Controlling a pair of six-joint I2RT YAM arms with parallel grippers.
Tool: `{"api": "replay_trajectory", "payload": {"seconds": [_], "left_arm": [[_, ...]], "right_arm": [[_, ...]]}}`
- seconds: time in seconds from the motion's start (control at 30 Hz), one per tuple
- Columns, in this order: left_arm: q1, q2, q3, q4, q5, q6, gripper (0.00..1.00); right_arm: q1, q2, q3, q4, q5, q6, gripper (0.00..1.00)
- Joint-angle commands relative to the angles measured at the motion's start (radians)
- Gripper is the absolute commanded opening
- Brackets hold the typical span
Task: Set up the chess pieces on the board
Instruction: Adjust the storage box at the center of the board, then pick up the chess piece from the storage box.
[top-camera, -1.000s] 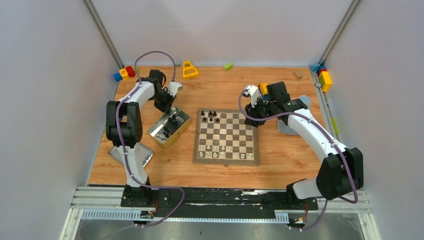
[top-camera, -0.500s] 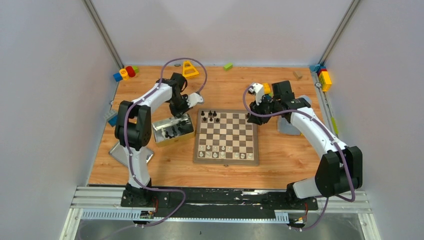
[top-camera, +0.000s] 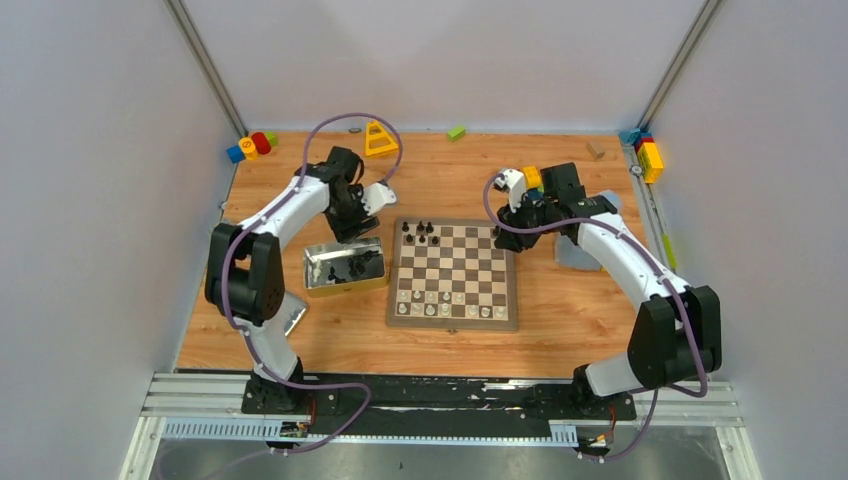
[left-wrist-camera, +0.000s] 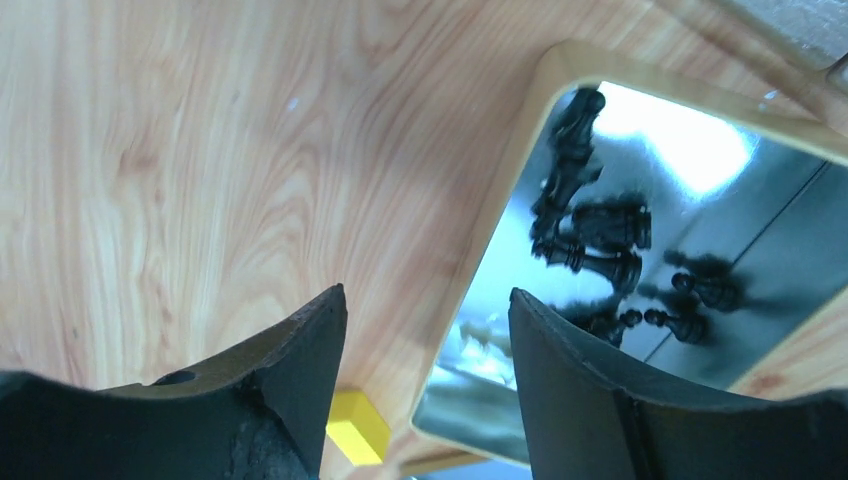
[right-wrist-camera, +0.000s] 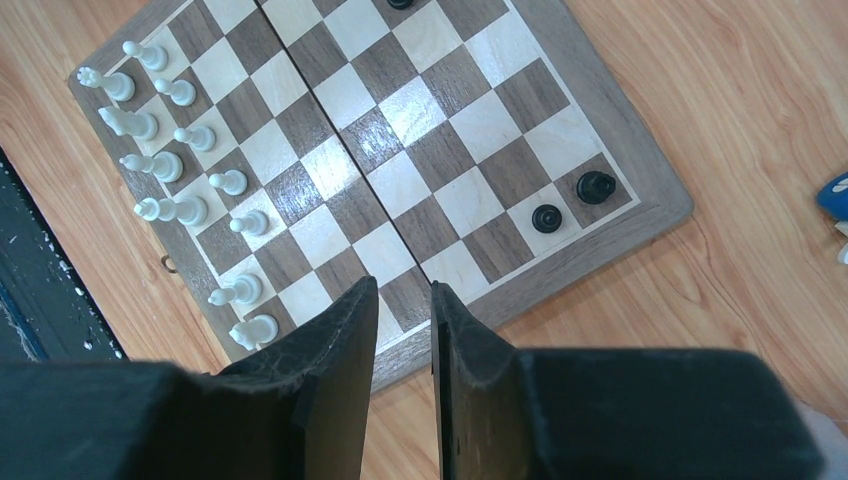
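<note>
From above, the board (top-camera: 452, 275) lies mid-table. White chess pieces (top-camera: 450, 303) line the board's near edge and black chess pieces (top-camera: 420, 232) stand at its far left corner. The left gripper (top-camera: 352, 228) hovers over the far rim of the tin (top-camera: 345, 270), which is just left of the board. The right gripper (top-camera: 503, 237) hangs at the board's far right corner.

In the left wrist view, the jaws stand wide apart, gripping nothing. The tin's rim shows between them, and more black pieces (left-wrist-camera: 600, 250) lie inside it beyond the fingertips.

In the right wrist view, the jaws are almost together, with a thin empty slit over the board's border. Two black pieces (right-wrist-camera: 570, 200) stand well beyond them.
</note>
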Motion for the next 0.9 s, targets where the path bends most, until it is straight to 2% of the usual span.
{"api": "replay_trajectory", "payload": {"seconds": [0.0, 0.2, 0.5, 0.87], "left_arm": [[0.061, -0.141, -0.047, 0.027, 0.010, -0.163, 0.70], [0.086, -0.197, -0.140, -0.033, 0.021, -0.247, 0.65], [0.092, -0.214, -0.196, -0.077, 0.027, -0.314, 0.57], [0.093, -0.152, -0.244, -0.019, -0.038, -0.347, 0.56]], "right_arm": [[-0.008, 0.013, -0.001, 0.029, -0.030, -0.002, 0.27], [-0.007, 0.028, -0.005, 0.029, -0.018, -0.007, 0.27], [-0.008, 0.035, -0.009, 0.028, -0.017, -0.011, 0.27], [-0.008, 0.049, -0.014, 0.024, -0.019, -0.016, 0.27]]}}
